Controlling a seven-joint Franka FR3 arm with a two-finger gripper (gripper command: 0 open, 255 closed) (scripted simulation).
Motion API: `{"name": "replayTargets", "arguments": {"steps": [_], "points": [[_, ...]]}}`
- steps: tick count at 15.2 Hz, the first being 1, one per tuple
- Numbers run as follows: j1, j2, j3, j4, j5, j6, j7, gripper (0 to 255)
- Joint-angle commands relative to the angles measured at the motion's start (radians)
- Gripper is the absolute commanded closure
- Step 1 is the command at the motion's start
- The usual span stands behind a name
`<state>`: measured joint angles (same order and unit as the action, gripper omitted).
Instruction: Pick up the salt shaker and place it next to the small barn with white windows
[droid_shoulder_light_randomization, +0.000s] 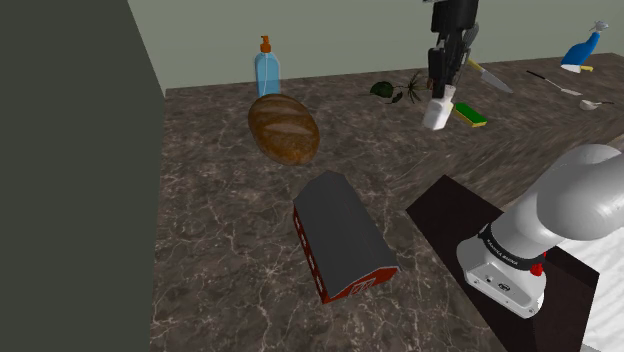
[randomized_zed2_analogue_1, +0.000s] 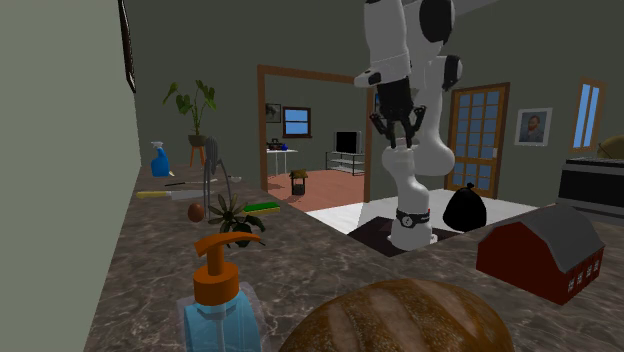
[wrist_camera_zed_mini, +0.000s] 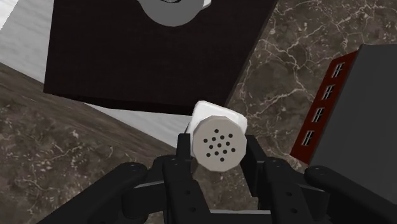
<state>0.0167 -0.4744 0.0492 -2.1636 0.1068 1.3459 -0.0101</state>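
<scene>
The fingers (wrist_camera_zed_mini: 254, 159) are clamped on the salt shaker (wrist_camera_zed_mini: 218, 141), one on each side of its white body. Its round cap, dotted with holes, faces back toward the hand, and the rest hangs beneath the fingertips. It looks raised well clear of any surface, so I judge the pick itself to be done. Below the fingers are the dark top of the stand (wrist_camera_zed_mini: 153, 51) and the brown marbled counter (wrist_camera_zed_mini: 63, 146), neither touching the shaker. Further out to one side of the fingers is the barn (wrist_camera_zed_mini: 347, 114), with a dark grey roof and a red wall carrying a row of white windows. It sits on the counter, well apart from the shaker, with bare counter along its windowed wall. Also well apart from the fingers is a brown bread loaf (droid_shoulder_light_randomization: 284, 128), and beyond that an orange-topped blue soap dispenser (droid_shoulder_light_randomization: 266, 68) stands by the wall. What remains, as I read it, is the whole placing half: carry the shaker over to the barn, lower it upright onto the counter just beside the barn, and release it.
</scene>
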Motion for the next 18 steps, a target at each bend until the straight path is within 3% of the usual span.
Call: {"name": "replayTargets", "arguments": {"steps": [1, 9, 18], "points": [[0.013, -0.056, 0.023, -0.042, 0.025, -0.011, 0.033, 255], [0.081, -0.238, 0.143, -0.162, 0.165, -0.047, 0.192, 255], [0.164, -0.378, 0.305, -0.214, 0.365, -0.078, 0.395, 255]]}}
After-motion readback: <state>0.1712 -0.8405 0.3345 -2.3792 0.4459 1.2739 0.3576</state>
